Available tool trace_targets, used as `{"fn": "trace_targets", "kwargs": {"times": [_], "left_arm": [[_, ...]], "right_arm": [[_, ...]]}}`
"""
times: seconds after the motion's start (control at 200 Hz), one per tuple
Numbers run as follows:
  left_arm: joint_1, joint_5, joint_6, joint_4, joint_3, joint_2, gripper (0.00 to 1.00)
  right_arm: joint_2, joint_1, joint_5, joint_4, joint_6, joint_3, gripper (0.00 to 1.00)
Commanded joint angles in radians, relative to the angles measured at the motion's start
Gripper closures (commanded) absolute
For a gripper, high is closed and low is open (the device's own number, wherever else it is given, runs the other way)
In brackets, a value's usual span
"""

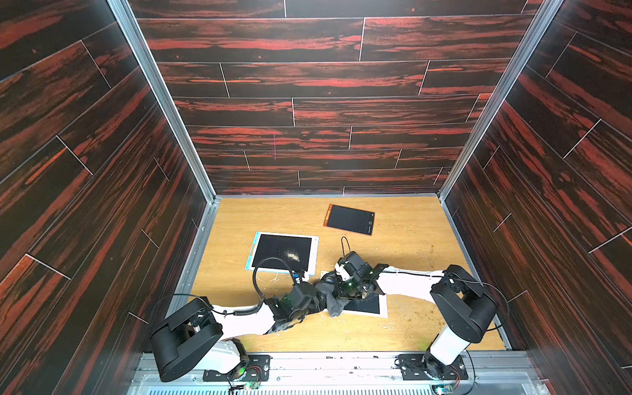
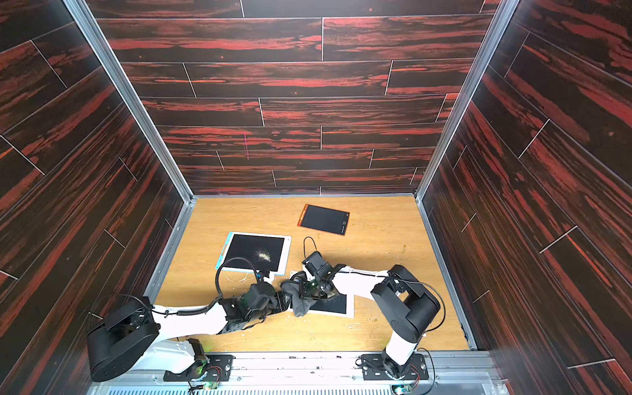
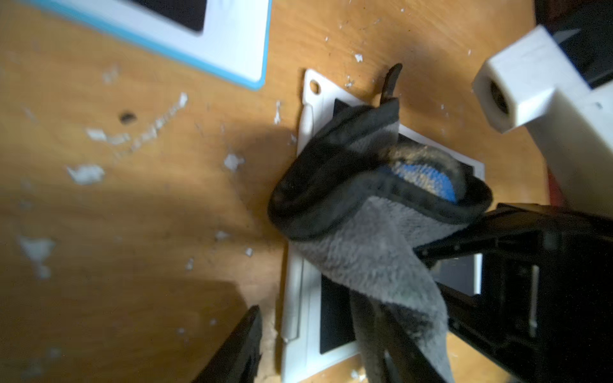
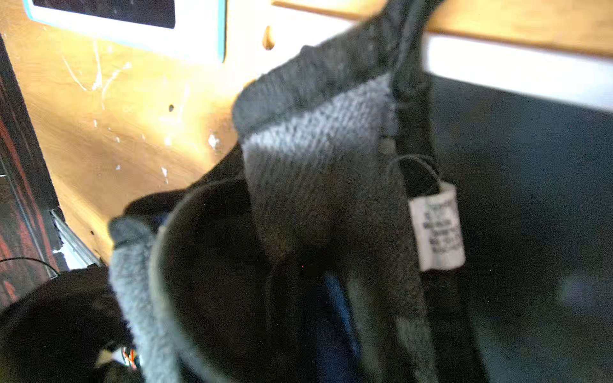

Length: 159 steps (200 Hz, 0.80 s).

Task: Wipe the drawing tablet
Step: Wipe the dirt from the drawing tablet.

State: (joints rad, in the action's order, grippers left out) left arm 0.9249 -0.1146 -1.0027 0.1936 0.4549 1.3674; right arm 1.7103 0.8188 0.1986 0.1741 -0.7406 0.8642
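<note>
Right hand [image 1: 349, 293] with cloth [image 1: 333, 305] over white-framed tablet [image 1: 369, 305]

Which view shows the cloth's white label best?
The right wrist view: the label hangs close and large, though its print is blurred. The left wrist view and both top views show the cloth, but no label.
</note>
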Motion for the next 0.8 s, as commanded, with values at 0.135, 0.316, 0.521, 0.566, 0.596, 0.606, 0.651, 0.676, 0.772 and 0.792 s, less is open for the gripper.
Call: {"fn": "trace_targets", "kwargs": {"times": [0.135,0.316,0.521,0.566,0.596,0.606,0.651,0.676,0.772,0.792], "left_arm": [[0.015,-0.14,0.17,-0.311,0.133,0.038,0.5],[0.033,-0.173,0.214,-0.409,0.221,0.136,0.53],[0.047,-0.183,0.227,-0.439,0.26,0.187,0.53],[0.047,-0.184,0.226,-0.444,0.264,0.196,0.53],[0.048,-0.184,0.227,-0.444,0.266,0.199,0.53],[0.048,-0.183,0.227,-0.442,0.266,0.201,0.53],[0.047,-0.178,0.227,-0.433,0.263,0.202,0.53],[0.048,-0.173,0.225,-0.425,0.262,0.201,0.53],[0.049,-0.163,0.22,-0.412,0.263,0.198,0.51],[0.049,-0.161,0.221,-0.407,0.263,0.197,0.51]], "right_arm": [[0.1,-0.014,-0.131,0.076,-0.015,-0.071,1.0],[0.115,-0.025,-0.133,0.071,-0.026,-0.085,1.0],[0.094,-0.056,-0.142,0.067,-0.024,-0.115,1.0],[0.093,-0.061,-0.139,0.065,-0.02,-0.12,1.0],[0.094,-0.062,-0.138,0.062,-0.019,-0.124,1.0],[0.094,-0.062,-0.138,0.061,-0.019,-0.125,1.0],[0.093,-0.063,-0.133,0.056,-0.018,-0.132,1.0],[0.093,-0.062,-0.129,0.05,-0.019,-0.135,1.0],[0.095,-0.063,-0.112,0.026,-0.02,-0.153,1.0],[0.094,-0.064,-0.111,0.021,-0.021,-0.157,1.0]]}}
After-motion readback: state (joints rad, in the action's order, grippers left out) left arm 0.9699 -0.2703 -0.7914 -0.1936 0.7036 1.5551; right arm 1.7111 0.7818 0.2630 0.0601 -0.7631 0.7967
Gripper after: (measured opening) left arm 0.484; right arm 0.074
